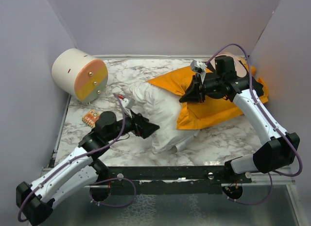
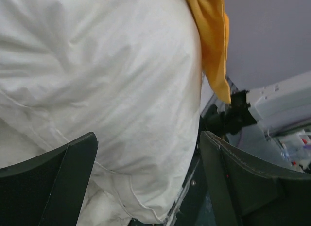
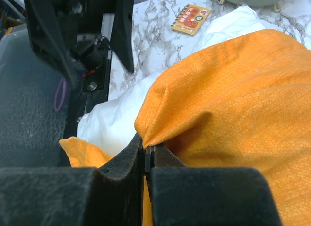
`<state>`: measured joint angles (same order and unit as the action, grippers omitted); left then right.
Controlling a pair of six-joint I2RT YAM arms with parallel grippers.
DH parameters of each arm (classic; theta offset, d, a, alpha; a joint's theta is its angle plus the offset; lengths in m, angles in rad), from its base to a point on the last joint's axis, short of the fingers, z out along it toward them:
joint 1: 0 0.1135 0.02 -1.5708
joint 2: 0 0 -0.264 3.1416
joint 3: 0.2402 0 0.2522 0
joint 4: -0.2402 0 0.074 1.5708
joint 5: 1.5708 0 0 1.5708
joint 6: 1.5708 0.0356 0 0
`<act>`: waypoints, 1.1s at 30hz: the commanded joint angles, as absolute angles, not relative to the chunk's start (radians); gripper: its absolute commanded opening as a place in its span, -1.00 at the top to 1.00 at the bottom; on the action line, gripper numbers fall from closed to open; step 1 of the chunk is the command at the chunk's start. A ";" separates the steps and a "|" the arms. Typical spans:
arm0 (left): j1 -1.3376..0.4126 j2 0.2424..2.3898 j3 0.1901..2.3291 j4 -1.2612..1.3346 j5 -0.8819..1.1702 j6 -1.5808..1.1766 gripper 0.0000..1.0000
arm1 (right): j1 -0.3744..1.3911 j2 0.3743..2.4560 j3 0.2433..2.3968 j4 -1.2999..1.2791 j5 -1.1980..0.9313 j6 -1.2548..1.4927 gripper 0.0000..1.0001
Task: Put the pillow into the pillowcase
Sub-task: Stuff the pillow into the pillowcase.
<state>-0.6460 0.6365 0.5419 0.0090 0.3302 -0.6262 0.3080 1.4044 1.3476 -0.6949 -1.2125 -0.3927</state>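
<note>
— "White, plump, soft fabric pillow point(image 1: 163, 121): only one?"
— "One. It lies on the marble table point(image 1: 228, 138), its far end inside the single thin orange-yellow cloth pillowcase point(image 1: 214, 109) and its near end sticking out."
— "Both arms busy?"
— "Two grippers. The left gripper point(image 2: 146, 153) gapes wide at the bare end; the right gripper point(image 3: 147, 150) pinches the pillowcase's edge. There's also one cream-and-orange cylinder point(image 1: 77, 73) and one small orange card point(image 1: 91, 118)."

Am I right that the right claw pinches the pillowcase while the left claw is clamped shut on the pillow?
Not quite: the left claw stands open at the pillow, per the left wrist view; the right claw does pinch the pillowcase.
</note>
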 commanded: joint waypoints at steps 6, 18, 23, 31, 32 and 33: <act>-1.054 1.037 0.706 -0.045 -0.040 -0.411 -0.98 | 0.305 1.412 1.371 -0.656 -1.250 -0.381 0.97; -0.999 1.222 0.780 0.255 -0.135 -0.311 0.96 | 0.305 1.374 1.511 -0.966 -1.141 -0.657 -0.06; -0.905 1.160 0.767 0.324 0.056 -0.403 1.00 | 0.299 1.208 1.428 -0.965 -1.019 -0.688 -1.00; -0.791 1.179 0.797 0.439 0.315 -0.564 1.00 | 0.279 1.073 1.251 -0.963 -0.870 -0.772 -1.00; -0.789 1.191 0.809 0.443 0.332 -0.571 1.00 | 0.279 1.068 1.232 -0.931 -0.836 -0.753 -1.00; -0.787 1.204 0.819 0.449 0.348 -0.580 1.00 | 0.279 1.066 1.218 -0.879 -0.785 -0.714 -0.99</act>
